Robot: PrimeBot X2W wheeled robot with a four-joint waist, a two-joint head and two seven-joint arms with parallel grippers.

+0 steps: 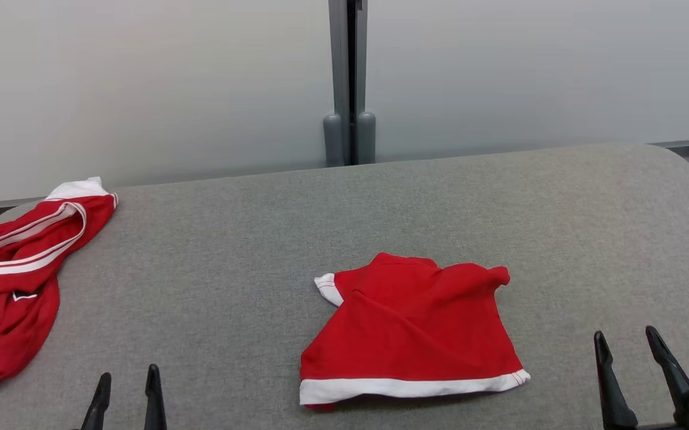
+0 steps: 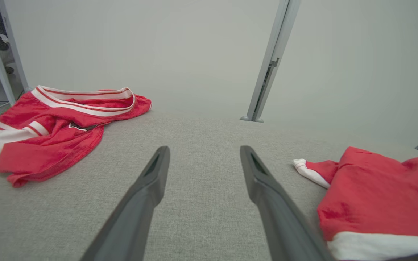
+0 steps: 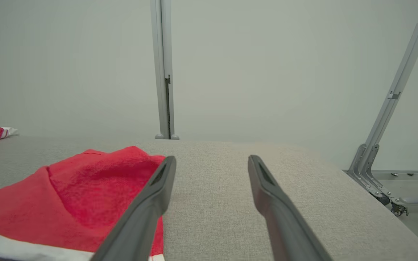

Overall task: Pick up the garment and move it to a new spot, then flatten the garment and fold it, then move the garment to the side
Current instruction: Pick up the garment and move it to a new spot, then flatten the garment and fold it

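Left gripper is moving at the near edge of the grey cloth-covered table with its two dark fingers standing apart and nothing between them; in its own wrist view the left gripper is pointing across bare cloth toward the far edge. Right gripper is sitting near the table's near right side, its fingers likewise spread and holding nothing, and from its wrist the right gripper is looking over clear fabric. The folded garment, red with a white hem, is lying in the middle of the table between the two grippers. Its hem is facing the near edge and a white cuff is poking out at its far left. The left finger of the right gripper is showing just beside the garment's right edge, while the garment is lying off to the right of the left gripper's fingers. A second garment, crumpled and striped red and white, is spreading over the far left corner, well apart from the folded one. A wide strip of bare cloth is running between them, and more is stretching right toward the rounded far right corner. A grey post is rising behind the far edge against the pale wall.
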